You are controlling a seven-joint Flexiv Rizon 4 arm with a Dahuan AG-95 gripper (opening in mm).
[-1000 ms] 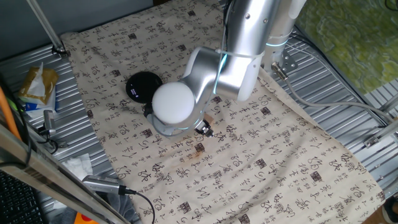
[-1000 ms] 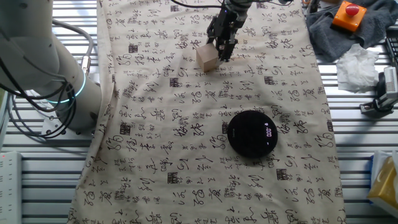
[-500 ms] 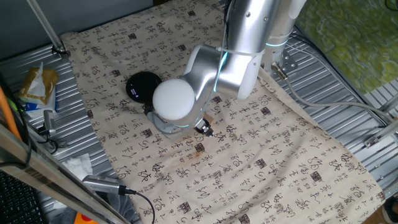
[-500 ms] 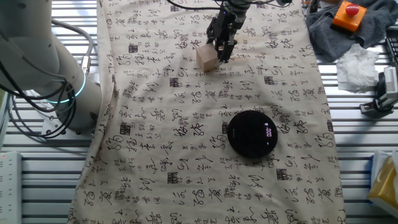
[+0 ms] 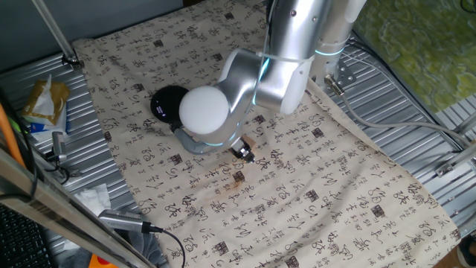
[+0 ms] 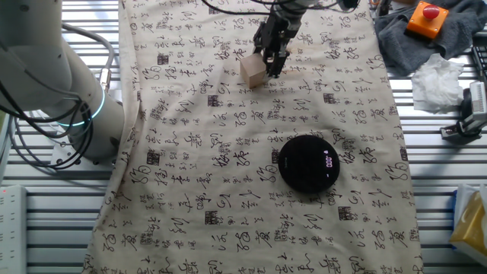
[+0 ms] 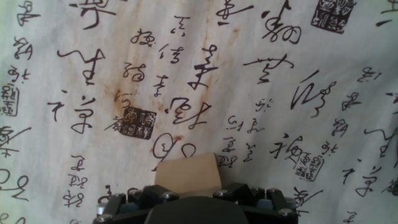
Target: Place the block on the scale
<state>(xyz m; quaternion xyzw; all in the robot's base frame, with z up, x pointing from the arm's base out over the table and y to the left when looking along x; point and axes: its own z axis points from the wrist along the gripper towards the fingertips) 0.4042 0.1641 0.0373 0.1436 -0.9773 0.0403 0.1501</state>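
Note:
The block point(image 6: 253, 69), a small pale tan cube, sits between my gripper's point(image 6: 272, 59) fingers near the far edge of the cloth, on the surface. In the hand view the block point(image 7: 188, 170) fills the gap at the bottom, right against the hand. In one fixed view the arm hides most of the block point(image 5: 251, 141); the fingertips point(image 5: 244, 154) show below it. The scale point(image 6: 308, 163), a round black disc with a small white display, lies flat on the cloth well apart from the block. It also shows in one fixed view point(image 5: 168, 100), partly behind the arm.
A small brown stain point(image 5: 238, 177) marks the cloth near the gripper. A grey cloth point(image 6: 411, 34) with an orange button box point(image 6: 424, 17) and white tissue point(image 6: 441, 76) lie off the cloth's edge. A pack of tissues sits on the metal bench.
The arm has shifted a little, but the block has not moved. The scale has not moved.

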